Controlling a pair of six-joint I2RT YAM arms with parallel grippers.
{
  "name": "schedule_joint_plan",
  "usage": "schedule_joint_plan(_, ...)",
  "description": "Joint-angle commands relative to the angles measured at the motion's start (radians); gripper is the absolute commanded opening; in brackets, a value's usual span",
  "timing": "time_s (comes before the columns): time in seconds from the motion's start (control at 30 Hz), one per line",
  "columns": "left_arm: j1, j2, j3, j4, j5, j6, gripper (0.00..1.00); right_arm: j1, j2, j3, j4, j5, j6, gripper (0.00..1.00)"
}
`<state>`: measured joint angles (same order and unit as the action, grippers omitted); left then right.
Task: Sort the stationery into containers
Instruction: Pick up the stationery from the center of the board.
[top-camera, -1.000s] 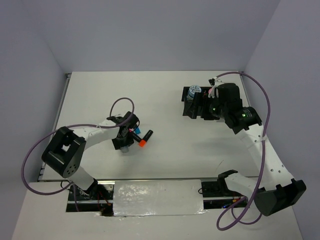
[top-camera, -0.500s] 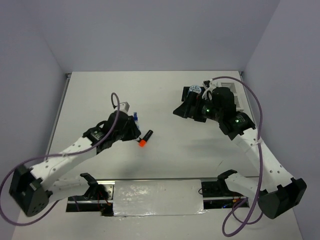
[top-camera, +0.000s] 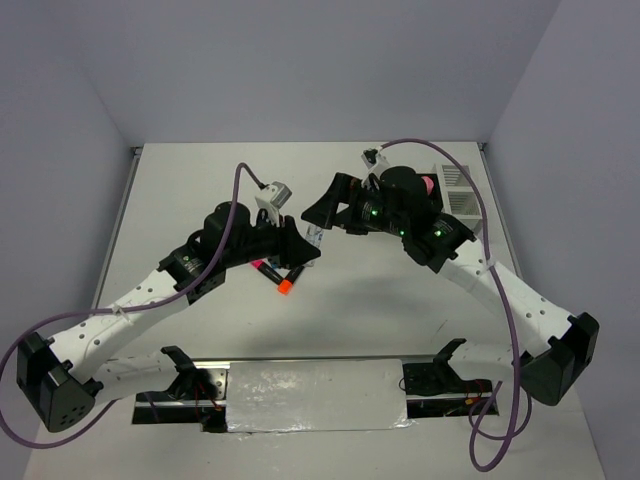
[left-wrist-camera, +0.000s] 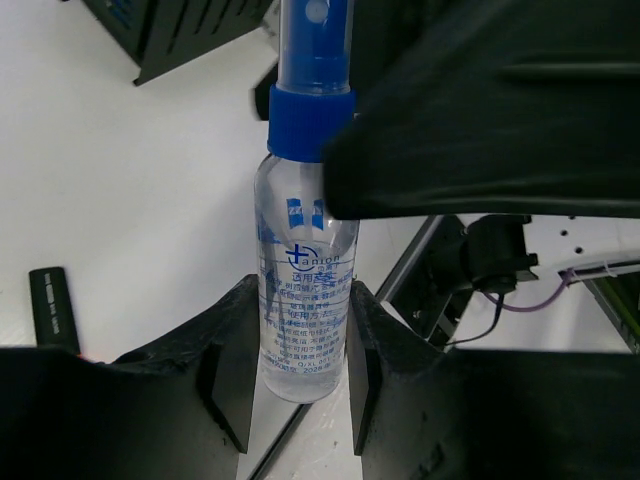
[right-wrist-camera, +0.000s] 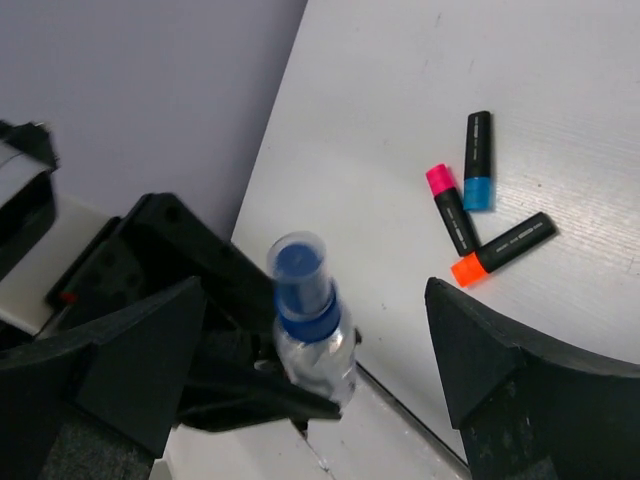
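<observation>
My left gripper is shut on a small clear spray bottle with a blue cap and holds it upright above the table. In the top view the left gripper sits mid-table. My right gripper is open, its fingers spread wide on either side of the bottle without touching it. Three dark markers lie on the table: cyan cap, pink cap, orange cap. The black organiser shows only as a corner. It holds a pink tube. The tape rolls are hidden.
The right arm's body covers most of the organiser in the top view. The pink marker and orange marker lie just below the left gripper. Grey walls close in the table at the back and sides.
The left arm has lifted the bottle and carried it right, toward the table's middle. The right arm has swung left from over the organiser to face the bottle.
</observation>
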<state>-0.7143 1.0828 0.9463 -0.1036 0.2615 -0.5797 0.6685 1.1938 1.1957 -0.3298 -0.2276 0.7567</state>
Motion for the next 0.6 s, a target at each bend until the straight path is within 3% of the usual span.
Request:
schedule_joint_plan(0.0,-0.008,-0.012,0.065,0.061,0.085,0.055,0.00,0.016,0.026,0.059,0.028,0.069,-0.023,0.97)
schedule_joint_plan(0.13,-0.010,-0.021,0.059,0.053,0.074,0.060,0.00,0.046,0.049,0.082,-0.011,0.070,-0.043,0.71)
schedule_joint_plan(0.23,-0.010,-0.024,0.057,0.030,0.051,0.070,0.00,0.072,0.032,0.071,-0.009,0.044,-0.050,0.58)
schedule_joint_plan(0.4,-0.010,-0.012,0.088,-0.022,0.031,0.113,0.00,0.083,0.016,0.056,-0.031,-0.041,-0.049,0.58)
schedule_joint_plan(0.47,-0.010,-0.012,0.100,-0.031,0.033,0.122,0.00,0.083,0.003,0.045,-0.046,-0.035,-0.059,0.51)
schedule_joint_plan(0.5,-0.010,-0.012,0.106,-0.031,0.041,0.130,0.01,0.085,-0.005,0.038,-0.057,-0.026,-0.065,0.17)
schedule_joint_plan(0.53,-0.010,-0.011,0.108,-0.031,0.045,0.133,0.05,0.085,-0.007,0.038,-0.069,-0.009,-0.066,0.00)
schedule_joint_plan(0.57,-0.010,-0.009,0.111,-0.033,0.045,0.135,0.08,0.082,-0.005,0.039,-0.075,0.013,-0.071,0.00)
